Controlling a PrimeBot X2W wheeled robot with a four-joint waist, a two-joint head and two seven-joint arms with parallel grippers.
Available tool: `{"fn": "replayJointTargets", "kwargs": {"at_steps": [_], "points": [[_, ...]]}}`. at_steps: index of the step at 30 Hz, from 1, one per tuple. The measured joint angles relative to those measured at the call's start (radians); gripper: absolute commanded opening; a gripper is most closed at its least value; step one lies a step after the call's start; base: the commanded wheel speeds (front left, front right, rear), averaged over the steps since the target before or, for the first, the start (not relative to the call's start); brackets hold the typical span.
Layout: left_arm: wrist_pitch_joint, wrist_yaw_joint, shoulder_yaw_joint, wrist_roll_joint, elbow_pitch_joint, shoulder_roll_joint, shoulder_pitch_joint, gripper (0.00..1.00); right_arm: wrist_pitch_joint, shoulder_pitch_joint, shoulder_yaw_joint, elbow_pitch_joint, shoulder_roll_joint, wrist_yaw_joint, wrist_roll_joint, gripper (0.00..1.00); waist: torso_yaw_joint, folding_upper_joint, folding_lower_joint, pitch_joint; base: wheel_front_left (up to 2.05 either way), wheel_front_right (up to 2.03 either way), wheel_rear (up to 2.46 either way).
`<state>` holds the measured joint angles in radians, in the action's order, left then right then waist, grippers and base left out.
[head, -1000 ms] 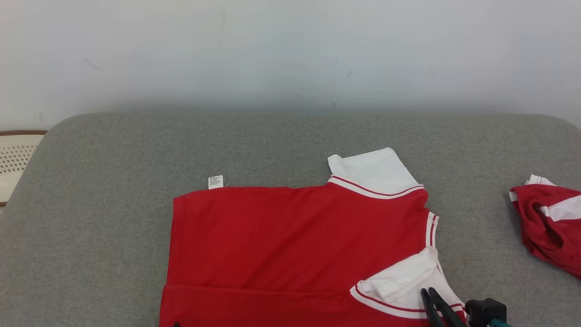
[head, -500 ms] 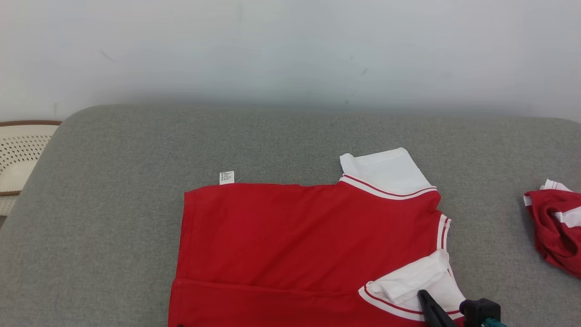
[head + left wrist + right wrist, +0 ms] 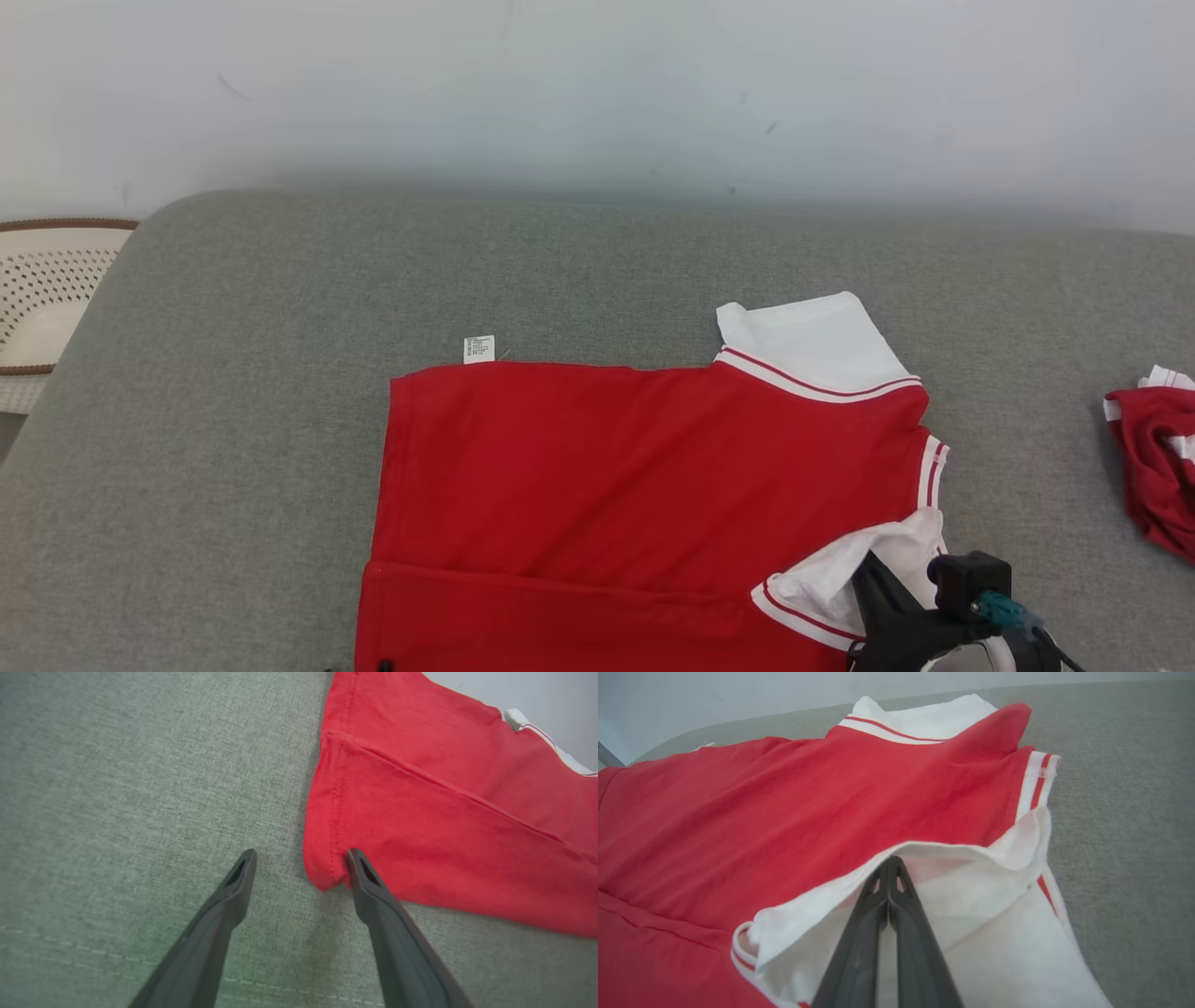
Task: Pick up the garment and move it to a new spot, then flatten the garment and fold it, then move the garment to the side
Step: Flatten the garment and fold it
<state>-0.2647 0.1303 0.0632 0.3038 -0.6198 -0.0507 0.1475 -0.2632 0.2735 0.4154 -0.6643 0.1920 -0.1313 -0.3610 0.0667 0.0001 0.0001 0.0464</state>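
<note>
- The right gripper was clenched on the raised edge of the shirt's near white sleeve, and the cloth peaked at its tips.
- Ahead of it and to its left, the red body lay flat on the grey cushion, with the far sleeve at the edge toward the wall.
- To that gripper's right, bare cushion ran up to a second red-and-white garment, well apart from the shirt.
- The left gripper stood released, jaws wide, straddling the shirt's hem corner; one fingertip touched the hem and the other was over bare cushion.
- Left of that gripper the cushion lay open, out to its rounded corner and a basket beyond.
</note>
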Motion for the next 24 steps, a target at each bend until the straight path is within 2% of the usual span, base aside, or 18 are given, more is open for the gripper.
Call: {"fn": "replayJointTargets", "kwargs": {"at_steps": [19, 24], "points": [[0.000, 0.000, 0.054, 0.050, -0.022, 0.000, 0.025, 1.00, 0.000, 0.266, 0.086, -0.245, -0.001, 0.000, -0.008, 0.00, 0.048, 0.0000, 0.0000, 0.031, 0.00, 0.00, 0.00], [0.000, 0.000, 0.078, 0.060, -0.024, 0.000, 0.035, 1.00, 0.000, 0.340, 0.063, -0.255, -0.007, 0.000, -0.008, 0.00, 0.053, 0.0000, 0.0000, 0.035, 0.00, 0.00, 0.00]]}}
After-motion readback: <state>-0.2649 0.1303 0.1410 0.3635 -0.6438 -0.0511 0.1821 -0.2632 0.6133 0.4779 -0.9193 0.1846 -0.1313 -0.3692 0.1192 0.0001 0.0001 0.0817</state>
